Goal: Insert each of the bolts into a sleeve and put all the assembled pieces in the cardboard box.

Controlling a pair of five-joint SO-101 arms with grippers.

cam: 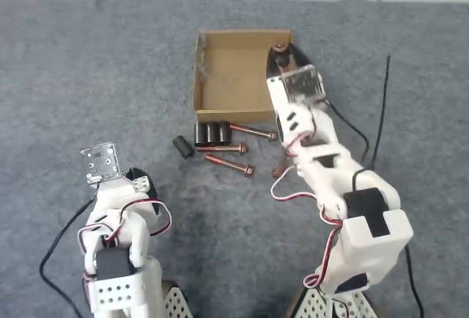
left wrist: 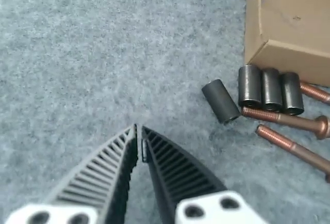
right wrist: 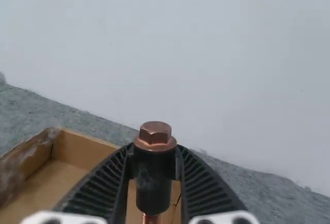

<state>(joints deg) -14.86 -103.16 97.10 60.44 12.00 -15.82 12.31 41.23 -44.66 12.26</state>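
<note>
High view, item one: cardboard box (cam: 233, 76), open-topped, on the grey worktop (cam: 88, 76), its floor bare. Item two: my right tool (cam: 281, 56), held over the box's right-hand wall near the far corner, pinching an assembled piece (cam: 278, 47) whose copper head shows at the tip. Item three: three sleeves (cam: 211, 133), dark, packed side by side just outside the box's near wall. Item four: lone sleeve (cam: 183, 146), lying by itself a little farther from the box than that row, off its near-left corner. Item five: three loose bolts (cam: 229, 164), copper, scattered on the worktop beside the sleeve row outside the near wall; what looks like a fourth lies partly under the right arm. Left wrist view: my left tool (left wrist: 139, 133), fingers pressed together with nothing between them, above bare worktop well apart from the box's corner (left wrist: 289, 22). The lone sleeve (left wrist: 220, 100) lies tilted next to the three sleeves (left wrist: 270, 90), which sit just off the box wall, with bolts (left wrist: 283, 119) running out from under and beside them. Right wrist view: right tool (right wrist: 153, 154) clamped on the assembled piece's dark sleeve (right wrist: 152, 180), hex bolt head (right wrist: 154, 135) seated on the sleeve's top end, a bit of copper shank showing past the other end. The box's inside (right wrist: 77, 154) lies directly below, a white wall (right wrist: 206, 43) beyond it.
</note>
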